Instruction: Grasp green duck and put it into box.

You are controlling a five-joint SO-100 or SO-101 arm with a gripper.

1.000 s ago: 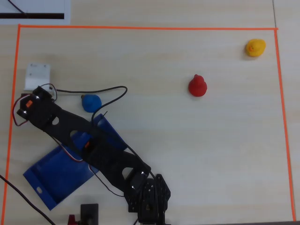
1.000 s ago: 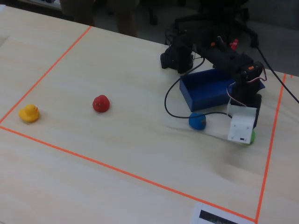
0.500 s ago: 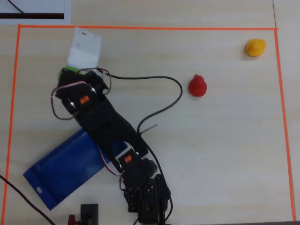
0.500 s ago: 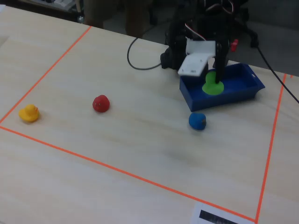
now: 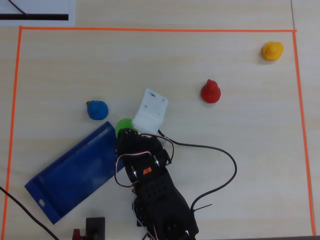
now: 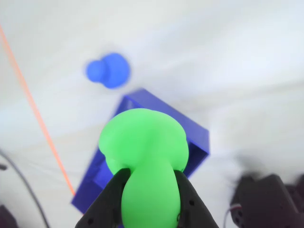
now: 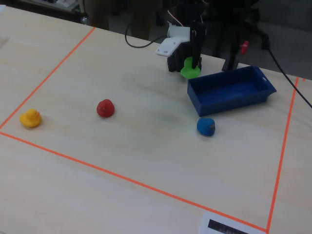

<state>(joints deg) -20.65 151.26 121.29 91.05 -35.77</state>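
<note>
The green duck (image 6: 142, 142) is clamped between my gripper's (image 6: 149, 175) two black fingers (image 6: 111, 197). In the overhead view the green duck (image 5: 123, 125) shows just past my gripper (image 5: 128, 133), at the upper right corner of the dark blue box (image 5: 65, 180). In the fixed view the duck (image 7: 189, 71) hangs in my gripper (image 7: 192, 65) by the box's (image 7: 229, 90) far left corner. In the wrist view the box (image 6: 195, 138) lies behind and below the duck. The box is empty.
A blue duck (image 5: 97, 110) sits just beyond the box, also in the wrist view (image 6: 109, 70), but in front of it in the fixed view (image 7: 206, 126). A red duck (image 5: 210, 91) and a yellow duck (image 5: 272, 50) stand farther off. Orange tape (image 5: 150, 29) borders the area. A black cable (image 5: 220, 155) loops beside the arm.
</note>
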